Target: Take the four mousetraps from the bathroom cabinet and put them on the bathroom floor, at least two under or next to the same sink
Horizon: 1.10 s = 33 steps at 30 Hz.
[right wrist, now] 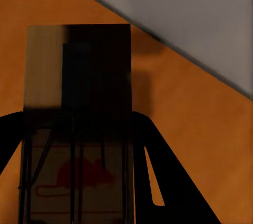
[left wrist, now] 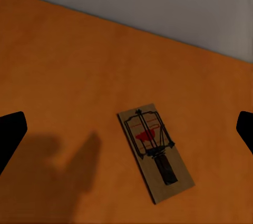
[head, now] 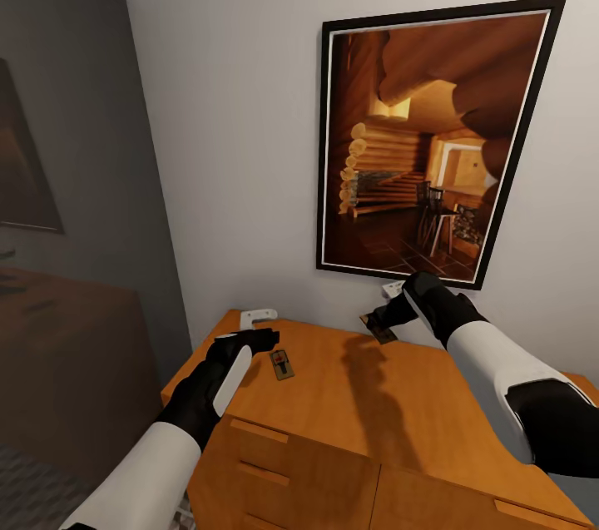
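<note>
One mousetrap (head: pixel 282 364) lies flat on the orange-brown cabinet (head: pixel 358 405), near its back left corner. My left gripper (head: pixel 259 330) hovers open just left of it. In the left wrist view that mousetrap (left wrist: pixel 154 150) sits on the wood between the wide-apart black fingers (left wrist: pixel 10 134). My right gripper (head: pixel 384 320) is shut on a second mousetrap (head: pixel 378 330), held a little above the cabinet top near the wall. The right wrist view has this board (right wrist: pixel 79 103) sticking out past the fingers (right wrist: pixel 168 182). The bathroom sink is out of view. A dim sliver of bathroom floor (head: pixel 25 480) shows lower left.
A framed picture of a log-cabin room (head: pixel 433 139) hangs on the pale wall right behind the cabinet. A dark grey panel (head: pixel 75 180) stands at the left. Drawer fronts (head: pixel 283 472) face me below the cabinet top.
</note>
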Motion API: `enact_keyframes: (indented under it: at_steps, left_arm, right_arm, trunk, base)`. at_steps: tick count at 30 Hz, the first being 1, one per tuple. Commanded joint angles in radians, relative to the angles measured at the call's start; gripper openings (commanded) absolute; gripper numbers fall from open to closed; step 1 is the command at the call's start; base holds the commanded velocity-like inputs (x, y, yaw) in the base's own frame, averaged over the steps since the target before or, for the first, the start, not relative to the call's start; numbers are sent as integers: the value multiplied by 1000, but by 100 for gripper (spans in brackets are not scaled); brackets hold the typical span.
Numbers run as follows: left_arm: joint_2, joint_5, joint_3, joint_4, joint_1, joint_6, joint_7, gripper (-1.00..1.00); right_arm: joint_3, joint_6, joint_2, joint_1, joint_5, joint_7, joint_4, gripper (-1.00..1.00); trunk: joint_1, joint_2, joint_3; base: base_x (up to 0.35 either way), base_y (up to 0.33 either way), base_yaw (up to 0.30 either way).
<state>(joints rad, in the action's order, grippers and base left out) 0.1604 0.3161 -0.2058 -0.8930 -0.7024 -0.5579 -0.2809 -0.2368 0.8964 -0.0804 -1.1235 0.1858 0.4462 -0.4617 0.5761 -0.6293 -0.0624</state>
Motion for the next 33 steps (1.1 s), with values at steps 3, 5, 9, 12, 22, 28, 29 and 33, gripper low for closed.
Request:
enact_keyframes:
  at_steps: [3,5,9,12,22,28,29,33]
  left_arm:
    - [-2,11,-2,-1,-1,-3,-9,100]
    - [-2,11,-2,-1,-1,-3,-9,100]
    - [-3,11,-1,-1,0,-2,-9,100]
    - [-3,10,-1,-1,-1,-2,-9,100]
    - [-2,11,-1,-1,-2,-3,-9,100]
    - [4,11,-4,-1,-2,-5,-11,100]
    - [5,12,-4,-1,-2,-5,-11,100]
    - [7,14,-4,-2,-1,-5,-12,100]
  right_arm:
    - [-4,2,-1,-1,8,8,-2,-100]
    - [-4,2,-1,-1,7,10,-2,-100]
    - [-4,1,-1,-1,5,13,-3,-100]
    - [-3,1,-1,-1,3,15,-3,-100]
    - [-3,1,-1,-1,0,16,-3,-100]
    - [-3,1,-1,-1,0,16,-3,-100]
    - [-3,1,-1,-1,0,16,-3,-100]
    - [-3,1,-1,-1,1,16,-3,-100]
  trunk:
    - [0,-2,-2]
    - [0,-2,-2]
    - [0,-2,-2]
    - [0,-2,-2]
    - [0,-2,-2]
    - [0,-2,-2]
    - [0,-2,-2]
    - [0,-2,-2]
  base:
    - [0,0,0]
    - [0,0,0]
    - [0,0,0]
    - [0,0,0]
    - [0,0,0]
    - [0,0,0]
    - [0,0,0]
    - [0,0,0]
